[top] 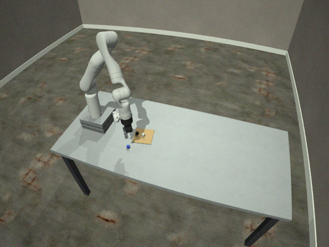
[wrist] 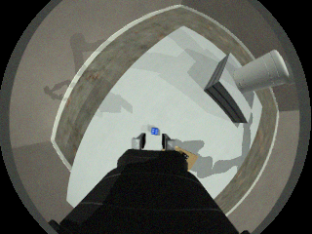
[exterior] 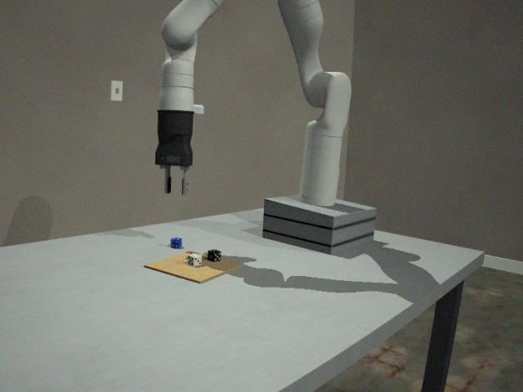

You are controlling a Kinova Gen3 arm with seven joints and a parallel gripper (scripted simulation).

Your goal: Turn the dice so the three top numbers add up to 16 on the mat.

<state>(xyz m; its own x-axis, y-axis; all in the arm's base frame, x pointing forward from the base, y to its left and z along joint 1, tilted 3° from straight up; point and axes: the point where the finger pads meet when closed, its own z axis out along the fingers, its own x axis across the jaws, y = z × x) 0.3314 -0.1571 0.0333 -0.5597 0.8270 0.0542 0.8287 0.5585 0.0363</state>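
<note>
On the table, the mat is occupied by the white die and black die. The gripper is held aloft, fingers spread, nothing pinched. The blue die is seen off the mat, near-left in the top view; a descent towards it, centred between the fingers, seems needed.

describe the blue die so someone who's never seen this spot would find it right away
On the pale grey table, look for the square tan mat near the robot's striped base block. Just off the mat's edge, on the bare tabletop, sits a small blue die. It is the only blue one; the black and white dice are both on the mat.
</note>
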